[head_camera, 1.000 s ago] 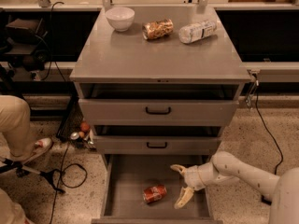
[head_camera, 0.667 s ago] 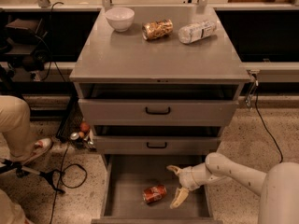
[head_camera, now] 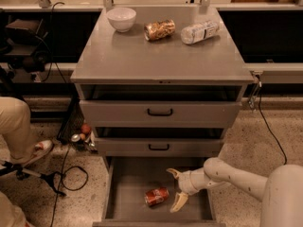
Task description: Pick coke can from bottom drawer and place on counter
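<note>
The coke can (head_camera: 156, 196) lies on its side on the floor of the open bottom drawer (head_camera: 128, 193), near the front middle. My gripper (head_camera: 175, 187) is open inside the drawer, just right of the can, with one finger (head_camera: 173, 172) behind it and the other finger (head_camera: 179, 202) to its front right. The fingers do not touch the can. The counter (head_camera: 161, 56) is the grey cabinet top above.
On the counter stand a white bowl (head_camera: 121, 18), an orange-gold drink can (head_camera: 159, 30) and a clear plastic bottle (head_camera: 200, 31). Two shallower drawers (head_camera: 160, 112) sit slightly open above. A seated person's leg and shoe (head_camera: 21, 136) and cables are on the floor at left.
My gripper has moved left inside the bottom drawer, closer to the coke can. The can has not moved.
</note>
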Controlling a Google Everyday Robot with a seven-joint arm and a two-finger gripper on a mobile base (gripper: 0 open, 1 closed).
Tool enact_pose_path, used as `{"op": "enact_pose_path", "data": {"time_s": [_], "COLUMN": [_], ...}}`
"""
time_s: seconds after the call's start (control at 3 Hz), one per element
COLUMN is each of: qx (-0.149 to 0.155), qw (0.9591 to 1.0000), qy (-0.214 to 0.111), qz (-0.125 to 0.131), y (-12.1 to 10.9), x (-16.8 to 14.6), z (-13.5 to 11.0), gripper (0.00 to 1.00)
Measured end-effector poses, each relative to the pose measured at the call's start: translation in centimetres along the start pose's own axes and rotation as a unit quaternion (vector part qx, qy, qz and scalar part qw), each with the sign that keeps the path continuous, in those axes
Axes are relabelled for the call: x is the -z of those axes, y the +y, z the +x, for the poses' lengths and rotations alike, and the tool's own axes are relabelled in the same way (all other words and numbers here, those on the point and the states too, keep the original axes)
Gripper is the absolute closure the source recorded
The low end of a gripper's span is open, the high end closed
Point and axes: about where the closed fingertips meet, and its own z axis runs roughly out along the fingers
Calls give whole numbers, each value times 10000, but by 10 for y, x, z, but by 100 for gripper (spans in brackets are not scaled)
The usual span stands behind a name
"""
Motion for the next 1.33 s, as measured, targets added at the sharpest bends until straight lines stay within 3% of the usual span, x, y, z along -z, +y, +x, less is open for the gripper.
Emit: {"op": "enact_pose_path", "data": {"time_s": [0.67, 1.33], "qx": [777, 1267], "qw": [9958, 9872], "qy": [487, 944], "qz": [13, -190], "y": [-10, -15], "x": [-59, -117], "z": [12, 13], "gripper": [0, 0]}}
